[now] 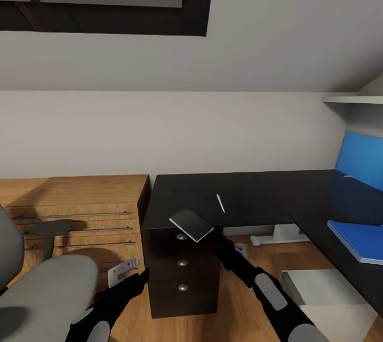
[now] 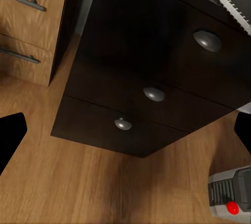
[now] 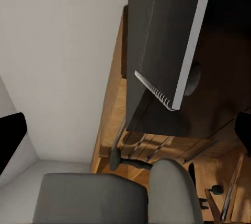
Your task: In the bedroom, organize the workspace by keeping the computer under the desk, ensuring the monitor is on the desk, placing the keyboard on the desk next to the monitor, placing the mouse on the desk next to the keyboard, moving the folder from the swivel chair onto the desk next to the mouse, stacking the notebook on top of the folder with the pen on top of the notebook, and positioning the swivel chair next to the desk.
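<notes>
One desk [image 1: 202, 193], one three-drawer unit [image 1: 182, 273] under its near corner, three knobs counted. One notebook [image 1: 191, 224] is just over that corner; it is not clamped by the right gripper. Left gripper [image 1: 141, 275] seen beside the drawers, released. One pen [image 1: 220, 202] and one folder [image 1: 359, 240] lie on the desk; one swivel chair [image 1: 42, 289] left of it.

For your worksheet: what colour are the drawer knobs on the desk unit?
Silver drawer knobs, clearest in the left wrist view.
</notes>
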Tool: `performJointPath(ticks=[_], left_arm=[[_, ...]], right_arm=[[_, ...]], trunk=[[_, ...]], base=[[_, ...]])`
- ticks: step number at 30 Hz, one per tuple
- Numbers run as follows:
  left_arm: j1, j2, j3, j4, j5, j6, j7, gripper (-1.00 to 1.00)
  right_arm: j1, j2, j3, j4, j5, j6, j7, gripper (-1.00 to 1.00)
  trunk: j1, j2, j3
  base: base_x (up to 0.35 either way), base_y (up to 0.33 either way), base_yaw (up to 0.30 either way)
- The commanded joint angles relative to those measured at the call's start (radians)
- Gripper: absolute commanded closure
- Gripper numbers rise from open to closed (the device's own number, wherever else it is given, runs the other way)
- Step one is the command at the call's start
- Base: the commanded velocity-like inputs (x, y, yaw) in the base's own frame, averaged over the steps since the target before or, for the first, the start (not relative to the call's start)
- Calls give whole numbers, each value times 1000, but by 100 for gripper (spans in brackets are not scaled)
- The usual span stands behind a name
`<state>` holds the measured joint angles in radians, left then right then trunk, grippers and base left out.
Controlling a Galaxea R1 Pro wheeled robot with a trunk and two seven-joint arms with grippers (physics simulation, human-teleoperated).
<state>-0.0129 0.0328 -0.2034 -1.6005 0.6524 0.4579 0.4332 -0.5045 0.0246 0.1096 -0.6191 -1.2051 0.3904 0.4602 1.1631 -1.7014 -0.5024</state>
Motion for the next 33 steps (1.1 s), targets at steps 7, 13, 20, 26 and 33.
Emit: performJointPath(ticks=[7,13,20,26,33], left_arm=[[-1,1,-1,-1,10,2,12,-100],[-1,0,1,-2,10,0,14,-100],[-1,-1,3,-2,10,0,16,-100],[-1,-1,4,-2,10,2,16,-100],[-1,1,12,-1,16,1,14,-100]], right_arm=[[-1,-3,-49,3,-8,5,-25,-100],[-1,-4,-56,4,-8,6,-37,-100],[-1,-3,-57,5,-7,7,-41,-100],[0,-3,-57,6,-7,7,-41,-100],[-1,-4,-57,6,-7,7,-59,-100]], trunk=[[0,-1,-1],[11,-22,-11],[31,-57,-26],[31,-57,-26],[31,-57,-26]], base=[[0,0,0],[0,0,0],[0,0,0],[0,0,0],[70,27,0]])
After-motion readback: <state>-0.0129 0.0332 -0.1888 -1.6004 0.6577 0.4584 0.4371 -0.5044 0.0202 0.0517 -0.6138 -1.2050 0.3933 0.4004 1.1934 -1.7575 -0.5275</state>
